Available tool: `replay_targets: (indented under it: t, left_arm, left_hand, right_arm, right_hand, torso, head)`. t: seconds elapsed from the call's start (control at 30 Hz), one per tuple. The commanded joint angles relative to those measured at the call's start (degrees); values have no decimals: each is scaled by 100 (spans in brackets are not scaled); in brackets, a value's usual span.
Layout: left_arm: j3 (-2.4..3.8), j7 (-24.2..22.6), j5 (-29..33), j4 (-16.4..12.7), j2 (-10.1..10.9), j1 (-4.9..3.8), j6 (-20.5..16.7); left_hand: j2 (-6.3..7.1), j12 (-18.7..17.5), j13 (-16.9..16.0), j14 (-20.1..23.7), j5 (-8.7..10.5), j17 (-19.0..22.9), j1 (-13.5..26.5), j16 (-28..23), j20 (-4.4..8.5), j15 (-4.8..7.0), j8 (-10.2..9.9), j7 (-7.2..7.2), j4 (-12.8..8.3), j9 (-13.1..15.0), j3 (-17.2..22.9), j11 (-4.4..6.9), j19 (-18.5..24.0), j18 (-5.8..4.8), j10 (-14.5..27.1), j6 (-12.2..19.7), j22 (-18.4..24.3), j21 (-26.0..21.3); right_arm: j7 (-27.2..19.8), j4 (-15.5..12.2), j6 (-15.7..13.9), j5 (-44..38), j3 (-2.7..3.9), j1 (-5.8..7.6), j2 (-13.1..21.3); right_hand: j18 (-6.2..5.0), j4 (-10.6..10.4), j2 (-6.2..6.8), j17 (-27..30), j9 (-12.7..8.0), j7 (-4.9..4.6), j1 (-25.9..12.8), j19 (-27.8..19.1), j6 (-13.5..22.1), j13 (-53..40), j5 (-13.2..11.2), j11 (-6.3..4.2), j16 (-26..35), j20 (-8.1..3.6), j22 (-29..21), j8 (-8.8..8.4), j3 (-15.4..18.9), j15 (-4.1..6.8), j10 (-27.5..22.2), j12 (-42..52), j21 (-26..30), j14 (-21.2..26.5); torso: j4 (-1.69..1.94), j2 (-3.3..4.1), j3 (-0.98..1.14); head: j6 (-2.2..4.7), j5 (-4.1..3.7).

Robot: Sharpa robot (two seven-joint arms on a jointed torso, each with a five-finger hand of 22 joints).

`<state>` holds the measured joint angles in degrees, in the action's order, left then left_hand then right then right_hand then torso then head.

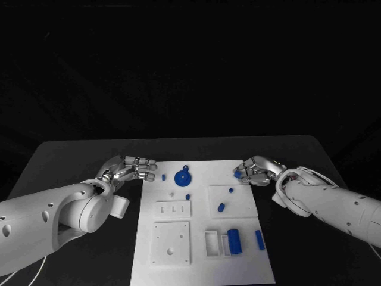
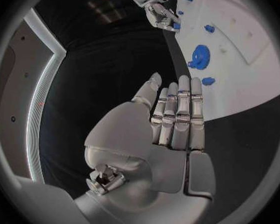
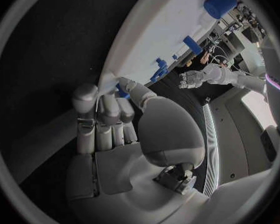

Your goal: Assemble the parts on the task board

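The left hand [image 1: 132,169] hangs at the far left edge of the task board [image 1: 199,262], fingers held side by side and straight in the left wrist view, nothing between them and the thumb — it holds nothing. Just past its fingertips, on the board, lies a small blue peg [image 1: 164,177], and a little further from the hand sits the blue gear [image 1: 184,177], flat on the white surface; a small blue stub [image 1: 188,196] lies nearer the robot than the gear.

The right hand [image 1: 258,171] sits at the far right edge of the board, fingers curled in. A small blue part [image 1: 239,174] shows at its fingertips — in the right wrist view the blue piece [image 3: 122,89] is tucked between the thumb and the fingers, so the hand appears to pinch it at the board's rim.

Inward of the right hand, on a raised white square, two small blue pieces [image 1: 221,207] stand. Closer to the robot than both hands, a blue cylinder [image 1: 233,239] lies in a white holder, with a blue bar [image 1: 260,239] just beside it on the side of the right arm
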<state>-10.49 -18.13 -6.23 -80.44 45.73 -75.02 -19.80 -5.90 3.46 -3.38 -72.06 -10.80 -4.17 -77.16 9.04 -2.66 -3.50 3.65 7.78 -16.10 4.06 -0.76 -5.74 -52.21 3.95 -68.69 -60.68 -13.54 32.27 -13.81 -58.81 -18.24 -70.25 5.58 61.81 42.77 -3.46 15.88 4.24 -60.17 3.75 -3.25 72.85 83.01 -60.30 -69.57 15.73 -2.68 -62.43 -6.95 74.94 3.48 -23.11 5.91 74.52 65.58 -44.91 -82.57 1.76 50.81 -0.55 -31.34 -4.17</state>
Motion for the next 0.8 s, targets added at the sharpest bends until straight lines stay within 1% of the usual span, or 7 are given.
replay_targets:
  t: [0.03, 0.23, 0.37, 0.5, 0.63, 0.73, 0.8]
  left_arm:
    - [4, -28, -18, -13, -7, -4, 95]
    - [4, -23, -18, -14, -7, -4, 97]
    - [4, -21, -19, -14, -7, -4, 99]
    - [4, -19, -19, -14, -6, -4, 97]
    - [4, -18, -20, -16, -3, -4, 98]
    - [4, -17, -20, -17, -2, -4, 98]
    - [4, -16, -20, -17, -2, -4, 96]
  left_hand:
    - [17, -10, -3, -19, 14, 0, 17, -8, 8, -20, 5, 5, 18, -6, 28, 0, 0, 16, 31, 35, -2, 21]
    - [17, -10, -3, -19, 14, 0, 17, -8, 8, -20, 5, 5, 18, -6, 28, 0, 0, 16, 31, 35, -2, 21]
    - [17, -10, -3, -19, 14, 0, 17, -8, 8, -20, 5, 5, 18, -6, 28, 0, 0, 16, 31, 35, -2, 21]
    - [17, -10, -3, -19, 14, 0, 17, -8, 8, -20, 5, 5, 18, -6, 28, 0, 0, 16, 31, 35, -2, 21]
    - [17, -10, -3, -19, 14, 0, 17, -8, 8, -20, 5, 5, 18, -6, 28, 0, 0, 16, 31, 35, -2, 21]
    - [17, -10, -3, -19, 14, 0, 17, -8, 8, -20, 5, 5, 18, -6, 28, 0, 0, 16, 31, 35, -2, 21]
    - [16, -9, -3, -16, 18, 0, 8, -9, 6, -22, 4, 8, 19, -7, 24, -2, 11, 16, 34, 46, 1, 35]
  right_arm:
    - [-51, 5, 158, -72, -7, -14, -1]
    - [-52, 8, 118, -72, -7, -14, -5]
    - [-48, 10, 83, -72, -7, -14, -6]
    - [-37, 13, 50, -72, -7, -14, -6]
    - [-26, 15, 26, -72, -7, -14, -11]
    - [-13, 16, -14, -72, -7, -14, -15]
    - [3, 21, -59, -75, -7, -14, -17]
  right_hand:
    - [58, 1, -58, -8, 4, -19, -1, -4, -114, -1, -58, -34, 30, -43, 525, 9, 53, 31, -5, -17, -14, 14]
    - [56, -35, -141, -22, 9, -33, 43, 11, -281, -28, -498, -5, 18, -23, 525, 9, 343, 11, 16, 31, -15, 5]
    - [50, -48, -204, -34, 16, -42, 64, 20, -398, -31, -593, 16, 6, -11, 527, 14, 492, -3, 15, 39, -7, 1]
    - [38, -54, -242, -41, 17, -49, 72, 29, -469, -32, -641, 40, -1, 3, 527, 11, 614, -18, 19, 48, 9, -4]
    - [30, -89, -256, -47, 15, -52, 68, 38, -472, -27, -568, 51, -8, 15, 527, 12, 801, -27, 19, 48, 24, -6]
    - [18, -120, -260, -48, 14, -76, 62, 50, -470, -24, -509, 93, -11, 36, 529, 11, 965, -54, 25, 56, 26, -9]
    - [9, -142, -221, -52, 7, -100, 33, 55, -421, -15, -434, 121, -16, 49, 529, 9, 1049, -72, 23, 50, 27, -13]
  torso:
    - [3, -1, -4]
    - [2, -2, -5]
    - [3, -1, -7]
    - [4, 0, -5]
    - [2, 0, -6]
    - [1, 1, -8]
    - [3, -3, -7]
  head:
    - [0, -5]
    - [0, -8]
    - [0, -9]
    - [3, -11]
    - [3, -15]
    - [-6, -15]
    - [-1, -15]
